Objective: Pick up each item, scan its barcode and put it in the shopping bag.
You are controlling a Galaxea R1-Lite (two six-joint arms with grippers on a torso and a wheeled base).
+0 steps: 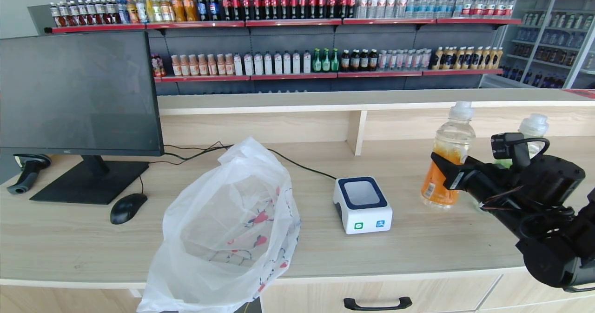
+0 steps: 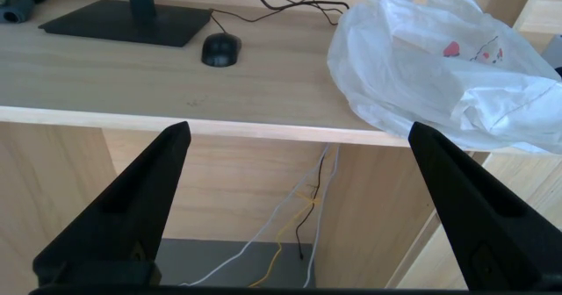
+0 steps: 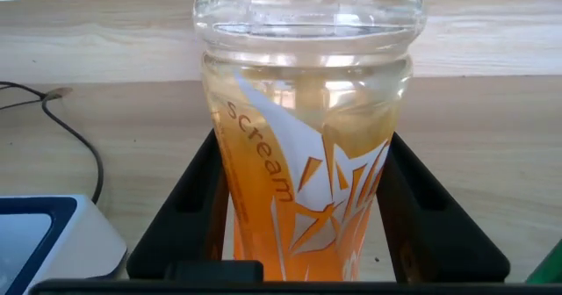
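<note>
While clamping orange bottle (image 1: 453, 141), upright on counter (image 1: 418, 243) right of scanner (image 1: 362, 203), between fingers of right gripper (image 1: 440, 166): pick step. Next: straight lift, barcode turned onto scanner window, then shopping bag (image 1: 232, 220). Left gripper (image 2: 299, 207) spread open below counter edge.

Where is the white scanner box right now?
Head view: the scanner sits on the counter, between the shopping bag to the left and the orange bottle to the right.

Orange btl (image 3: 307, 190): slanted lettering on label. Scanner (image 1: 362, 204): green + blue icon sq. on front.
</note>
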